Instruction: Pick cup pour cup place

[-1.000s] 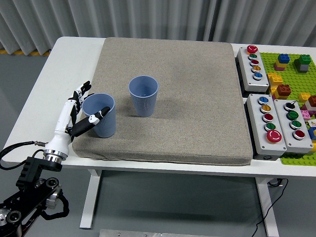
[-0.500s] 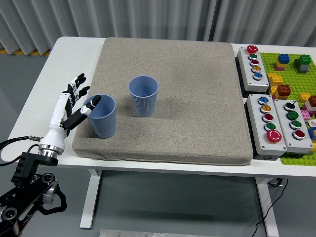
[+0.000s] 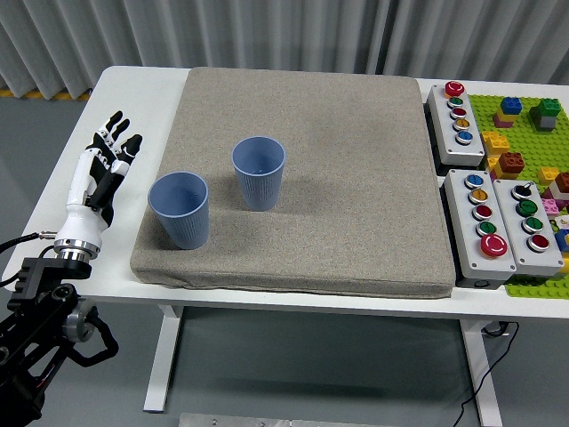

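With the left robot hand (image 3: 100, 173) spread empty at frame left, clear of the near ribbed blue plastic cup (image 3: 180, 210); apparently placed already.

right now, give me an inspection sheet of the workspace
surface: white table with a grey mat covering most of it
job's things: two blue cups upright on the mat, near-left cup and centre cup, apart from each other; whether they hold anything cannot be told
clutter: three button boxes to the right of the mat; green brick plate with coloured bricks at the far right
hands: left hand open, fingers spread, over the table left of the mat, clear of the near-left cup; right hand not in view
cables: black cable at the left arm; another cable hangs under the table's right end
surroundings: grey curtain behind, grey floor
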Action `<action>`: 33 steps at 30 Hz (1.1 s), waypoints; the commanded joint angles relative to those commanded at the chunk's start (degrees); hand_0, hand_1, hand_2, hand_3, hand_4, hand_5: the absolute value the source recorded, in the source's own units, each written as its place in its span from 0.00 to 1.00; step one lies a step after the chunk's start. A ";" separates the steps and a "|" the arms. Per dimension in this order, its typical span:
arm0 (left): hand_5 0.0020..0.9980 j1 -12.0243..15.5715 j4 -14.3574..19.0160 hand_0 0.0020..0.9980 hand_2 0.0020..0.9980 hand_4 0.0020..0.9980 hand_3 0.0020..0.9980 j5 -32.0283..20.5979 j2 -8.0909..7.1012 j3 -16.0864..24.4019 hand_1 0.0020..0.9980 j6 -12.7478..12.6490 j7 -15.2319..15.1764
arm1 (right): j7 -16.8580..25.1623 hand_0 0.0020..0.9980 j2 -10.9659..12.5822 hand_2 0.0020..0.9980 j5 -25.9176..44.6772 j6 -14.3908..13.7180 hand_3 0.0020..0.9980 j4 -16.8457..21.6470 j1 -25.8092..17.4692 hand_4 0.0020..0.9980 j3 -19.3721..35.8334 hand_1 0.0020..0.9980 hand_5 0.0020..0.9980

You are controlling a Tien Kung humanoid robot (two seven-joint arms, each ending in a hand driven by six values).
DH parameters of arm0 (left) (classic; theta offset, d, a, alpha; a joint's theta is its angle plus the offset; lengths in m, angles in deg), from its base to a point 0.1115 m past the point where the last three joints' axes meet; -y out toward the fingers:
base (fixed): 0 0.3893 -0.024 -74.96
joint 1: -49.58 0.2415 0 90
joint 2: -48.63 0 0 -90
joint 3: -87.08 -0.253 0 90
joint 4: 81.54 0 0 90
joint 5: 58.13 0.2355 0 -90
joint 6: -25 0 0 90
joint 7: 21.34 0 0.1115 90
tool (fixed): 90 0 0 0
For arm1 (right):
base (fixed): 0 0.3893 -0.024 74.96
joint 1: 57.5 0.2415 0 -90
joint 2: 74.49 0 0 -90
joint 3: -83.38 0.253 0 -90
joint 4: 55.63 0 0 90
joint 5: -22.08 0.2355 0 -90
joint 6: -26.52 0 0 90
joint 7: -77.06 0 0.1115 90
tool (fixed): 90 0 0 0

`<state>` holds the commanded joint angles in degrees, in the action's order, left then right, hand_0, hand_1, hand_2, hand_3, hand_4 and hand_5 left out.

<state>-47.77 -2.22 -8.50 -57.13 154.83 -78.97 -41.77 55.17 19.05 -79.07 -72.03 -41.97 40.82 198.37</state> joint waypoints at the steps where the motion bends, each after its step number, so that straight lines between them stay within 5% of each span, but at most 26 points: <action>1: 1.00 -0.09 -0.12 0.84 0.94 0.93 0.93 -0.86 0.08 0.09 0.85 0.18 -0.03 | 0.01 0.64 0.00 0.51 0.04 -0.01 0.57 0.00 0.02 0.00 -0.01 0.60 0.00; 12: 1.00 -0.67 -0.90 0.84 0.92 0.89 0.91 -2.18 2.76 2.50 0.85 1.32 0.01 | -0.07 0.64 -0.05 0.51 0.30 -0.12 0.57 0.01 0.26 0.00 -0.06 0.60 0.00; 33: 1.00 0.33 0.46 0.84 0.91 0.87 0.91 0.83 2.97 3.46 0.85 0.46 0.64 | 0.04 0.64 0.11 0.51 2.08 -0.66 0.57 0.01 0.22 0.00 -0.44 0.60 0.00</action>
<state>-47.44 -1.76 -7.67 -54.17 158.29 -78.51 -41.13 55.21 19.16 -76.99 -72.70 -41.96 41.03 197.93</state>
